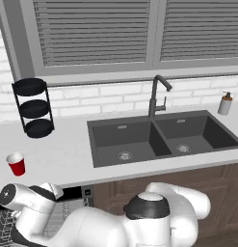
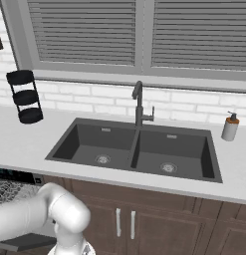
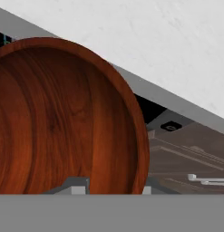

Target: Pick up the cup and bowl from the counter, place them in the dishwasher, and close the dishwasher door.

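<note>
The bowl point(image 3: 63, 118) sits gripped by its rim between the gripper's point(image 3: 111, 188) partly closed jaws, held below the counter point(image 1: 67, 154) edge by the open dishwasher point(image 1: 67, 212) racks, while the cup point(image 1: 16, 163) stands upright on the counter left of the sink point(image 1: 159, 137).

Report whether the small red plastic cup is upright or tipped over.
Upright. The small red plastic cup stands on the pale grey-white counter with its white rim facing up, in the left base view.
</note>
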